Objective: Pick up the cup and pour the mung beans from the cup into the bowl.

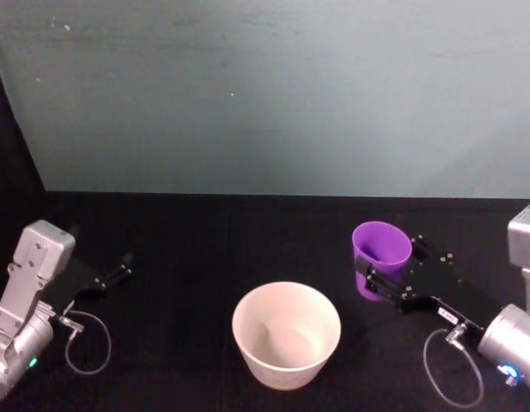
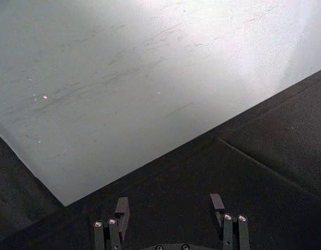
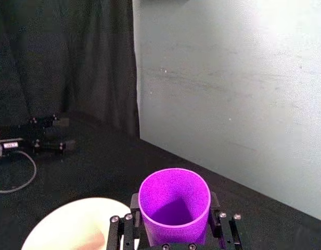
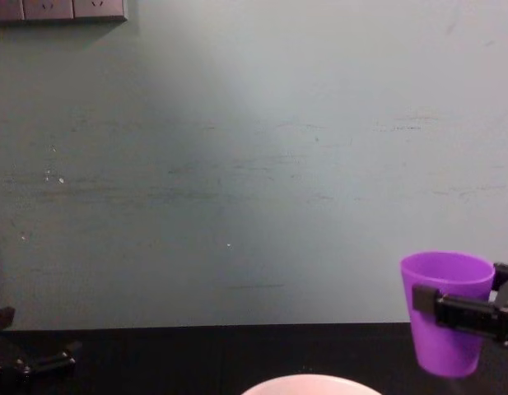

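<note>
The cup (image 1: 382,256) upright, clamped between jaws of the right gripper (image 1: 400,268), the bowl (image 1: 286,373) near them; left gripper (image 2: 169,208) parted, empty.

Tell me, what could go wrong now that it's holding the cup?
1. The right gripper holds the cup upright beside the bowl, not over it; tipping now would likely spill onto the table.
2. The cup is smooth and narrows downward, so it might slip between the fingers as it tilts.
The left gripper sits parked far left, open.
</note>
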